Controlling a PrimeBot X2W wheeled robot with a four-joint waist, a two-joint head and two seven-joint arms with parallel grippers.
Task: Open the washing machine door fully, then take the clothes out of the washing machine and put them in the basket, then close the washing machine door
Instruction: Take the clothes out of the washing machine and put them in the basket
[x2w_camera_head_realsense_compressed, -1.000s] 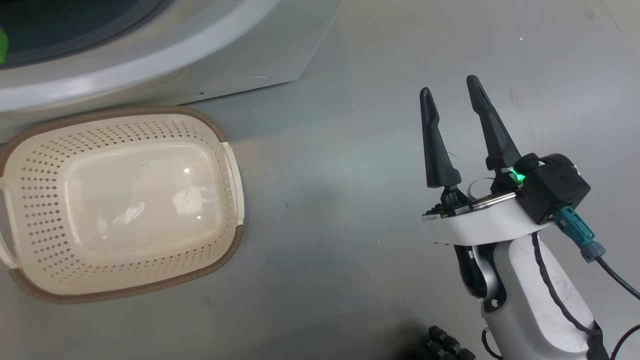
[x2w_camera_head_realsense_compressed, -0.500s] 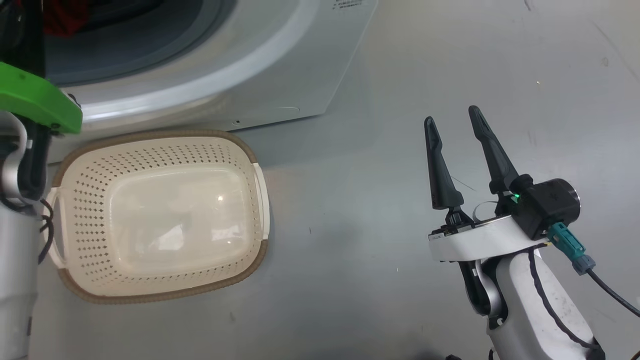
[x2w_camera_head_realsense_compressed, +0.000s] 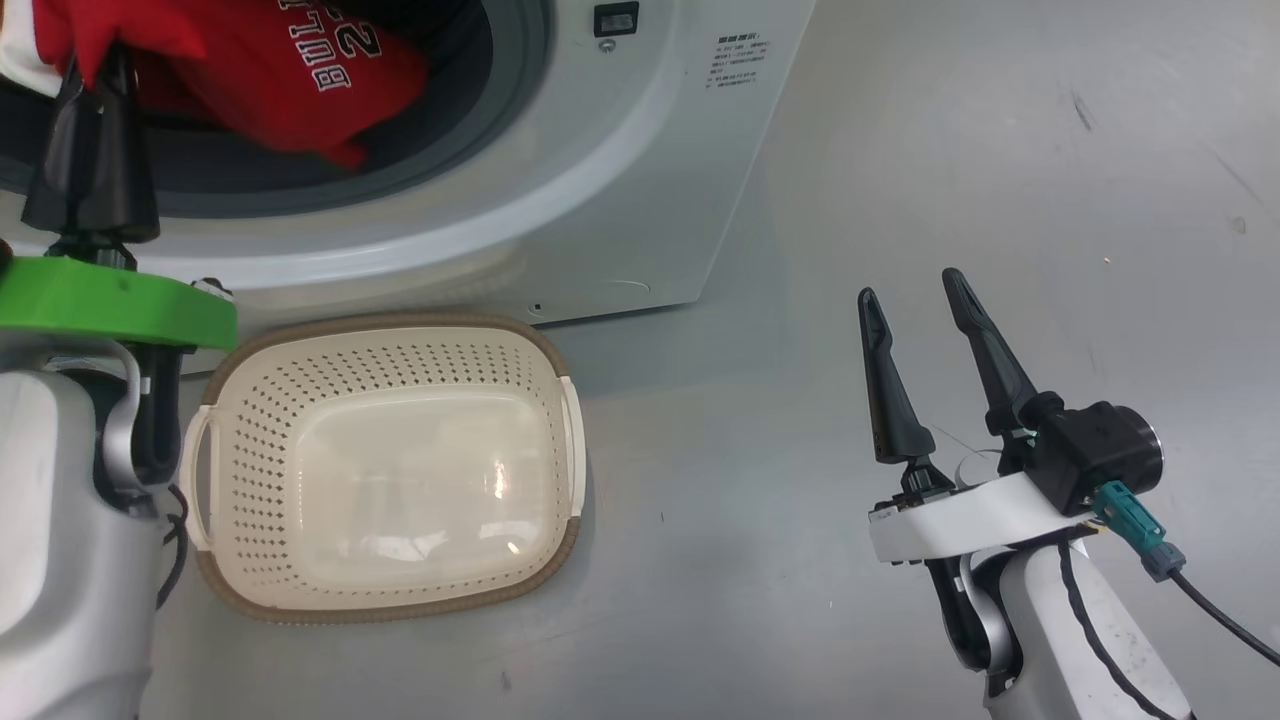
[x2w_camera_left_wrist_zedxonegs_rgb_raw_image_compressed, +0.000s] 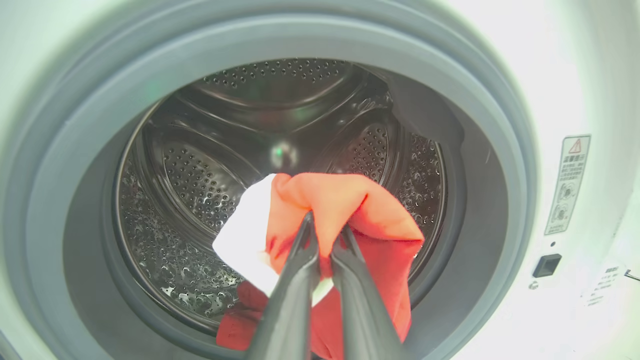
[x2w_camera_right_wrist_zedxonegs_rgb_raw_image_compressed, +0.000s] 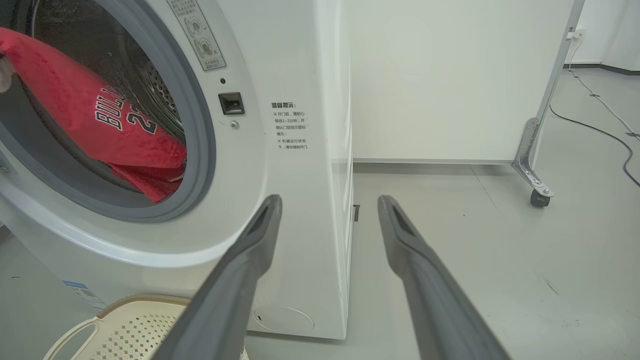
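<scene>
My left gripper (x2w_camera_left_wrist_zedxonegs_rgb_raw_image_compressed: 325, 227) is shut on the clothes (x2w_camera_left_wrist_zedxonegs_rgb_raw_image_compressed: 350, 210), a red jersey bunched with a white piece, held in the mouth of the washing machine (x2w_camera_left_wrist_zedxonegs_rgb_raw_image_compressed: 500, 75) in front of the steel drum. In the head view the red jersey (x2w_camera_head_realsense_compressed: 290, 80) hangs over the grey gasket, with the left gripper (x2w_camera_head_realsense_compressed: 95, 70) pinching its upper left part. The cream basket (x2w_camera_head_realsense_compressed: 390, 465) sits on the floor right below the opening, with nothing in it. My right gripper (x2w_camera_head_realsense_compressed: 910, 285) stands open over bare floor to the right. The washing machine door is out of view.
The washing machine's white front (x2w_camera_right_wrist_zedxonegs_rgb_raw_image_compressed: 295, 165) ends in a corner close to my right gripper (x2w_camera_right_wrist_zedxonegs_rgb_raw_image_compressed: 330, 200). A wheeled metal frame leg (x2w_camera_right_wrist_zedxonegs_rgb_raw_image_compressed: 535, 175) and a cable (x2w_camera_right_wrist_zedxonegs_rgb_raw_image_compressed: 600, 132) lie on the grey floor at the far right, before a white wall.
The head camera has tilted up, bringing the drum opening, the jersey and my left arm into view. The right gripper stays open.
</scene>
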